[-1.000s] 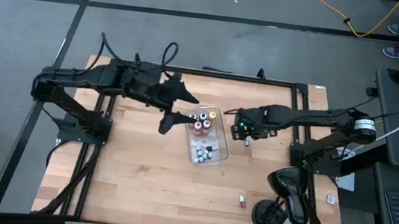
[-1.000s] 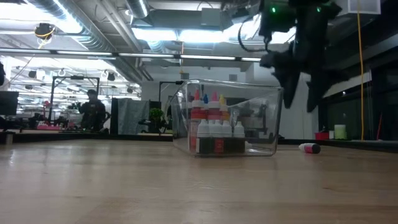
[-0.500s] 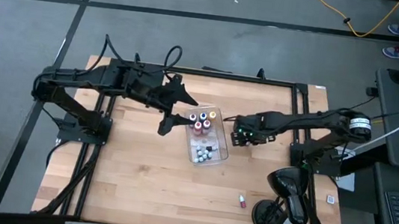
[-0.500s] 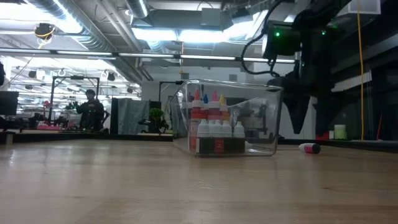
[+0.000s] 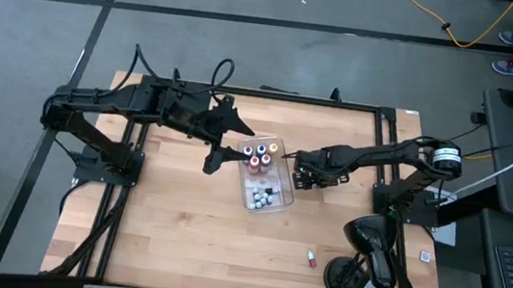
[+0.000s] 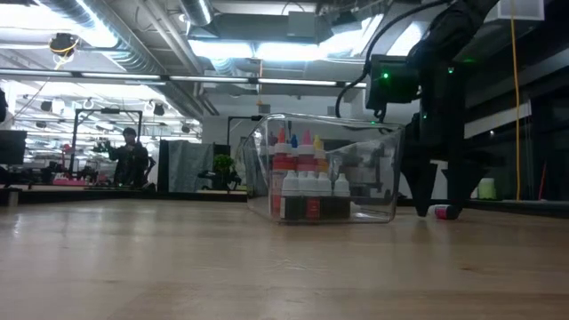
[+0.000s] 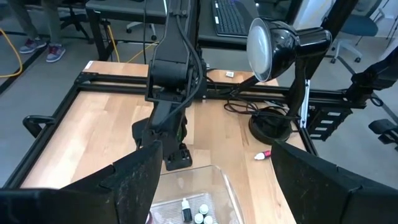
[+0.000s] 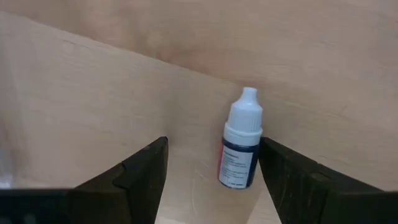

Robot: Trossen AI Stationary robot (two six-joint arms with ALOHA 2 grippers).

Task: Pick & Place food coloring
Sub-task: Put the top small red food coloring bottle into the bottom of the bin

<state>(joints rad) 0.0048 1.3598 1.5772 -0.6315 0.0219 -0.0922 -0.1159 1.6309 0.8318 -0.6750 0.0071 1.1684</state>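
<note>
A small food coloring bottle (image 8: 239, 152) with a white cap and a dark label lies on its side on the wood. My right gripper (image 8: 214, 148) is open and down at the table just right of the clear tray (image 5: 277, 177). Its fingers stand on either side of that bottle (image 6: 441, 212), and whether one touches it I cannot tell. Several more bottles (image 6: 302, 182) stand upright in the tray, coloured caps far, white caps near. My left gripper (image 5: 214, 156) hangs open at the tray's left side (image 7: 217, 169).
Another small pink bottle (image 5: 311, 259) lies on the table near the black desk lamp (image 5: 367, 236) at the near right corner. Bare wood lies in front of the tray and to its left. A person (image 6: 132, 156) stands far off in the room.
My right gripper has come down from well above the table to the tabletop and shifted slightly toward the tray, so its open fingers now straddle the lying bottle. The bottle, the tray and my left arm have stayed where they were.
</note>
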